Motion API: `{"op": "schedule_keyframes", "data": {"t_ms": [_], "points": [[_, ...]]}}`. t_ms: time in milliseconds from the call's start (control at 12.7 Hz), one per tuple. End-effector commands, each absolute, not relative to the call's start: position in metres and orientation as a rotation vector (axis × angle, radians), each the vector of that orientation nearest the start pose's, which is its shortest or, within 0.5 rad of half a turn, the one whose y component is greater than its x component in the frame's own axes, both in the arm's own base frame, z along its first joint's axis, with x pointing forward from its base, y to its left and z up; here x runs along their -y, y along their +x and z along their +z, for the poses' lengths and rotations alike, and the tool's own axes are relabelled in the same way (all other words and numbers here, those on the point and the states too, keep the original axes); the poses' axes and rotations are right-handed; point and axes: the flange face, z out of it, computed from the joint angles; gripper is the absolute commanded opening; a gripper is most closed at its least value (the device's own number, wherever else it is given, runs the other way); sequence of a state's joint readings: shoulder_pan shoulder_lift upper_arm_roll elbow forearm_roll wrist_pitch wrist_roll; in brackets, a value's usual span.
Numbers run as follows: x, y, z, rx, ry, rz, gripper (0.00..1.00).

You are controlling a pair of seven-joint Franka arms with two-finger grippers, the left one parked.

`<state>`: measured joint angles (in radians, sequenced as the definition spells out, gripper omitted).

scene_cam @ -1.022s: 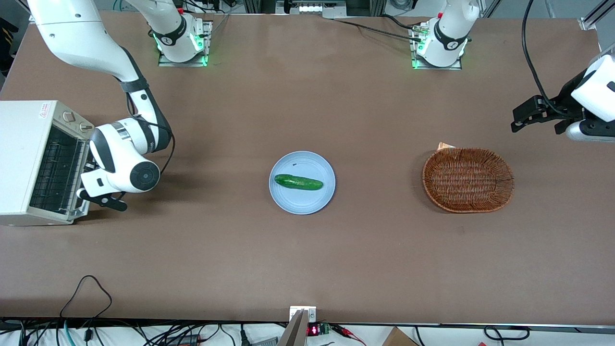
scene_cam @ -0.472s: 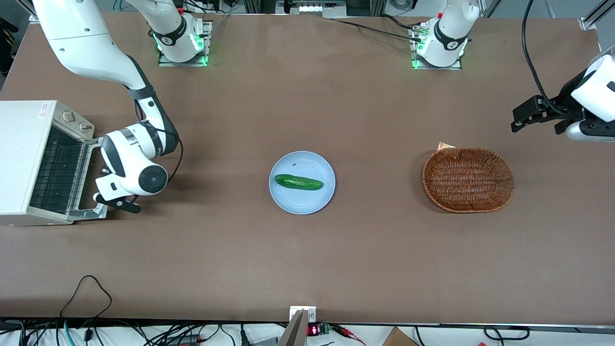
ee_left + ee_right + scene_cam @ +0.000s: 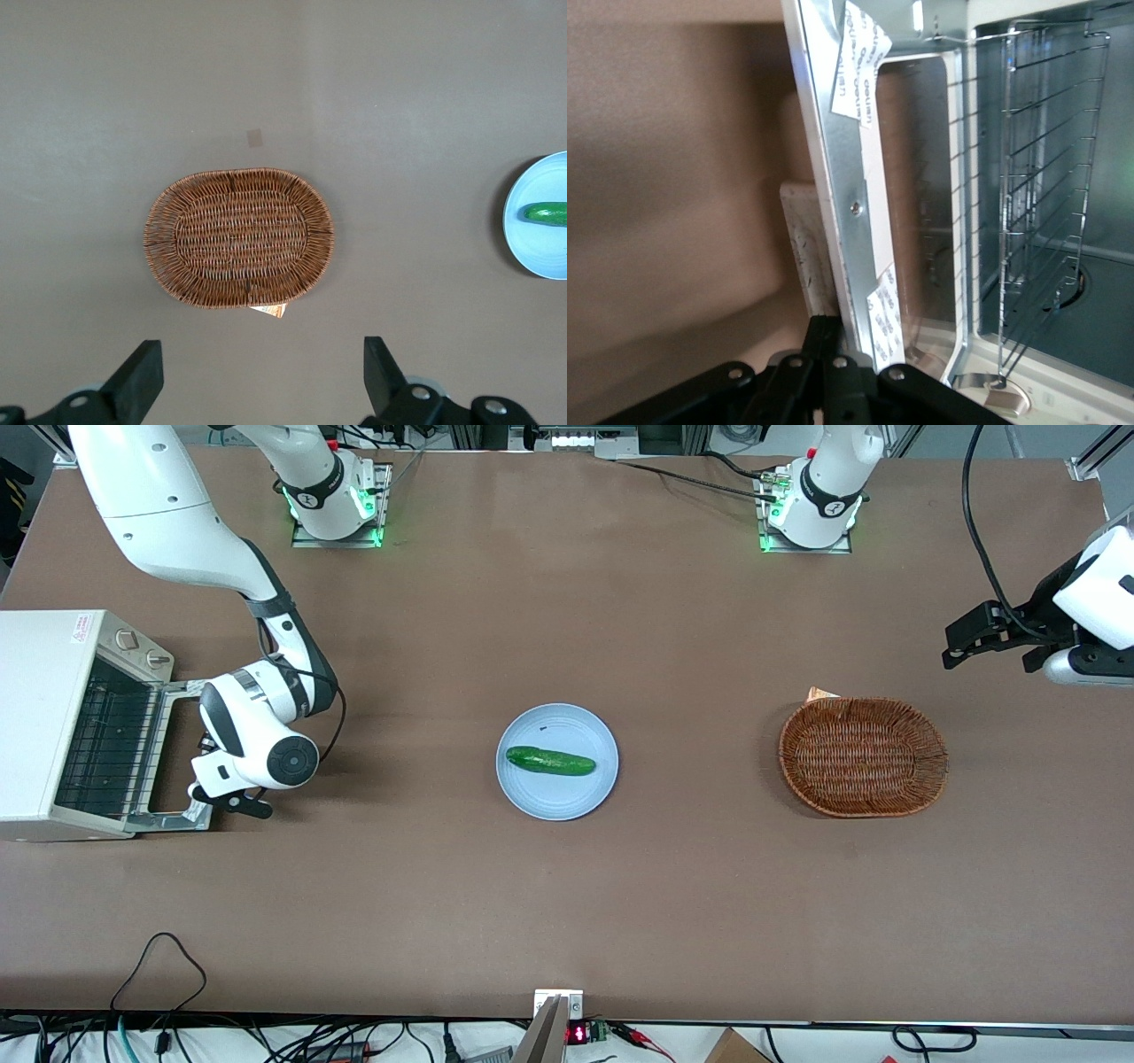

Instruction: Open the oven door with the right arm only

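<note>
The cream-white oven [image 3: 40,717] sits at the working arm's end of the table. Its oven door [image 3: 177,819] hangs open, folded down almost flat in front of the cavity, and the wire rack [image 3: 111,748] shows inside. My right arm's gripper [image 3: 204,746] is at the door's outer edge, mostly hidden under the white wrist. The right wrist view shows the silver door frame [image 3: 842,177], the pale bar handle [image 3: 802,243] and the rack [image 3: 1045,177]. The black gripper [image 3: 827,335] is shut, fingers pressed together against the handle and frame edge.
A pale blue plate [image 3: 556,806] holding a green cucumber [image 3: 549,761] lies mid-table. A brown wicker basket [image 3: 862,755] sits toward the parked arm's end, also seen as the basket [image 3: 237,237] in the left wrist view. Cables trail along the table's near edge.
The oven door has swung down from partly open to nearly flat. The gripper and wrist have moved away from the oven toward the plate, staying at the door's edge.
</note>
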<state>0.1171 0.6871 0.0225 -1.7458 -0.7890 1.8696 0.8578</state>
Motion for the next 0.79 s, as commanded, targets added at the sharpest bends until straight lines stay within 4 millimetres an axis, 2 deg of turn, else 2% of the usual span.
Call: {"op": "schedule_keyframes", "data": {"t_ms": [0,551,708], "points": [[-0.02,0.609,0.155,0.324,2.277,-0.226,0.03],[-0.032,0.609,0.149,0.419,2.382,-0.268,0.03],[-0.038,0.622,0.167,0.457,2.444,-0.297,0.04]]}}
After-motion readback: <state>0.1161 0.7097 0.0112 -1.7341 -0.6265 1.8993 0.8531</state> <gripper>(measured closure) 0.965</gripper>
